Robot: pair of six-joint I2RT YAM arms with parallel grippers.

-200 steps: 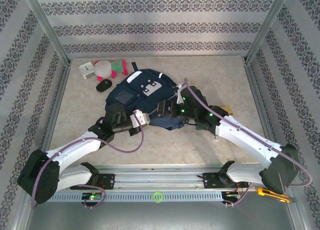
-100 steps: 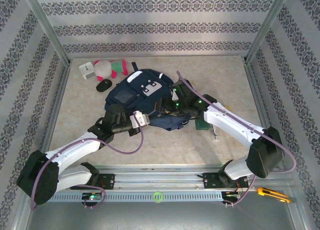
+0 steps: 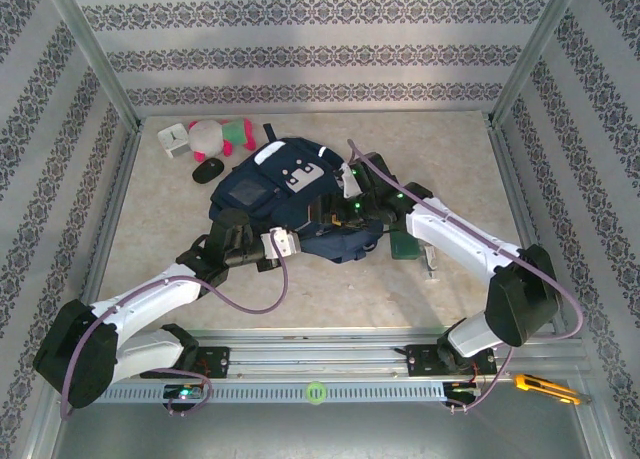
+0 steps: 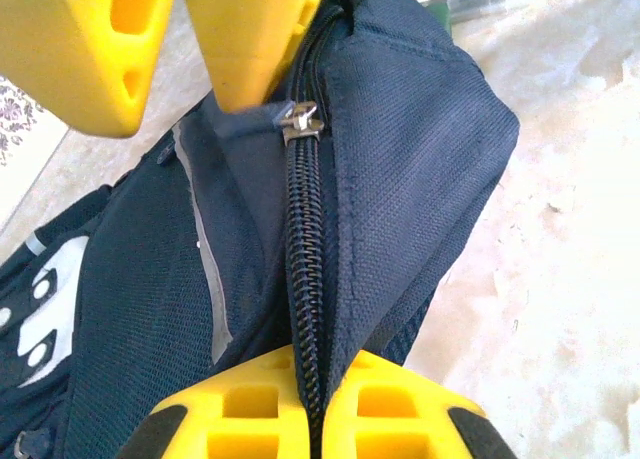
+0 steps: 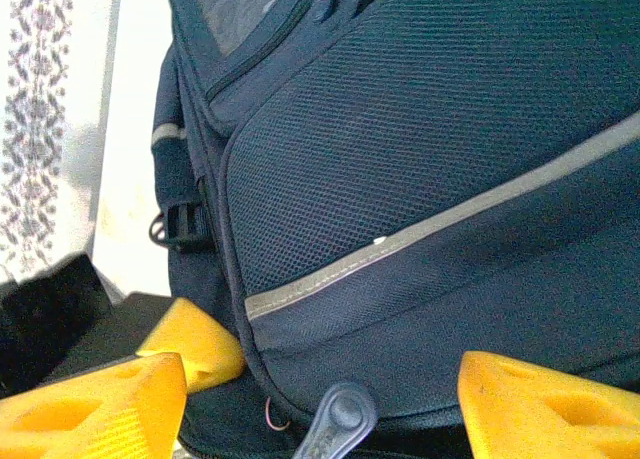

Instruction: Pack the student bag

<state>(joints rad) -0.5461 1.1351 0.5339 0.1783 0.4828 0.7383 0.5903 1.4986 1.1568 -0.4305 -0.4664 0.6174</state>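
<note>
Top external view: finds the student bag (image 3: 255, 189) lying on the worktop (image 3: 450, 149), its near edge caught between the two sets of jaws, left jaws on one side, right jaws just opposite. Left wrist: shows left jaws shut tight on the bag's rim, yellow fingers (image 4: 400, 419) pressed together over the closed zip (image 4: 303, 279), which climbs away from them to the slider (image 4: 300, 119). Just past that slider, meets the right jaws' fingers (image 4: 250, 29), standing apart, one close beside the slider and seemingly against the fabric. Right wrist: shows right jaws wide open and gripping nothing, fingers (image 5: 540, 399) set either side of a navy corner of the bag, with a dark zip pull (image 5: 335, 414) between them and a pale stripe (image 5: 440, 224) slanting across the mesh beyond. Top external view again: well beyond the left jaws, past the bag's far end, spots a plush toy (image 3: 215, 134), a white cube (image 3: 173, 139) and a black mouse (image 3: 207, 170). Near the right jaws, on their outer side, notes a green item (image 3: 405, 244).
</note>
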